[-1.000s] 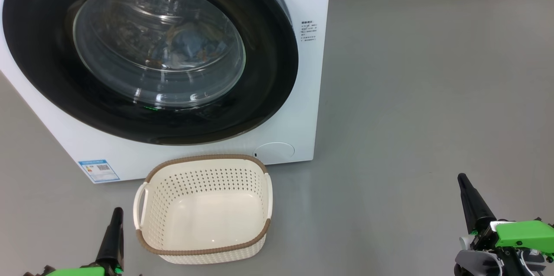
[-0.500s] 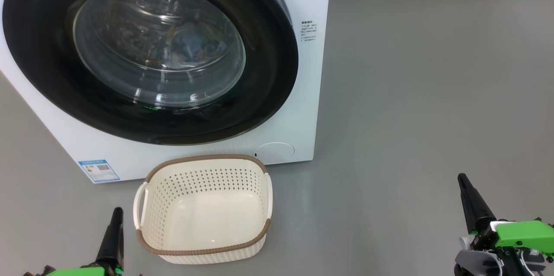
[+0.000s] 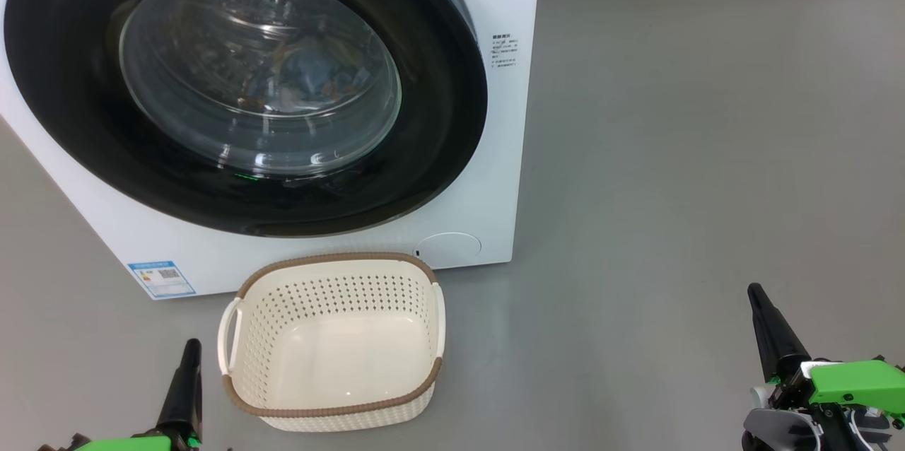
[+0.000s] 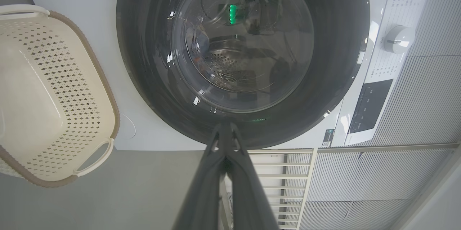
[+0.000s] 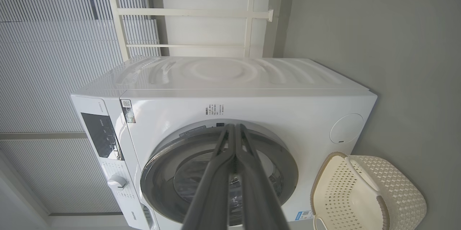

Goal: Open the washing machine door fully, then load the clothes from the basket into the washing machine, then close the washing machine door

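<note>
The white washing machine stands at the upper left of the head view. Its round black washing machine door lies closed against the front. Through the glass porthole the clothes show as blue and orange fabric inside the drum. The cream basket sits on the floor just in front of the machine, with nothing in it. My left gripper is shut, low beside the basket's left handle. Far off at the lower right, my right gripper is shut too. Both wrist views show the door closed.
Grey floor spreads to the right of the machine. A ribbed wall and a cream rail frame stand behind the machine. The control panel and a knob are on the machine's top front.
</note>
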Available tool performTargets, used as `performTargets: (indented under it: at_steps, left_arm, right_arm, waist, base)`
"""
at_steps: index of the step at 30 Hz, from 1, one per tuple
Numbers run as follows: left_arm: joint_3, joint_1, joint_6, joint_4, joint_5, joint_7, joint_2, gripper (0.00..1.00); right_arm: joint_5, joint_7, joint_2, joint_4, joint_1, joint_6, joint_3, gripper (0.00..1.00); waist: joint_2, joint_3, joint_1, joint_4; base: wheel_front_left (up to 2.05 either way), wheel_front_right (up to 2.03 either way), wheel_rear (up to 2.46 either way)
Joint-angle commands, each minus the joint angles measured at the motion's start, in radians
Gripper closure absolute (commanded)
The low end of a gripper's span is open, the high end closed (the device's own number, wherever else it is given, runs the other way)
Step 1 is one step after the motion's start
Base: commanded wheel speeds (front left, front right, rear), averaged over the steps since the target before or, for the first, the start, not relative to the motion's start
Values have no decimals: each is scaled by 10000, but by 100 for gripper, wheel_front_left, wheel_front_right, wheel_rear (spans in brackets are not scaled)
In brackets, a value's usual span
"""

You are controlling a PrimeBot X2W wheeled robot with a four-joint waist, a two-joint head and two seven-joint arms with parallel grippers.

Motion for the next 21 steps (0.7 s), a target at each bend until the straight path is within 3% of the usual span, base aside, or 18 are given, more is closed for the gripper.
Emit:
performTargets:
  at_steps: [1, 21]
  left_arm:
    - [328, -426, -69, -264, -81, 62, 91, 100]
    - [328, -426, -69, -264, -82, 61, 91, 100]
  right_arm:
    - [49, 51, -149, -245, -439, 33, 182, 100]
    - [52, 49, -149, -245, -439, 33, 186, 100]
  waist:
    - [-1, 0, 0, 0]
    - [-1, 0, 0, 0]
  base:
    - [0, 0, 0]
    - [0, 0, 0]
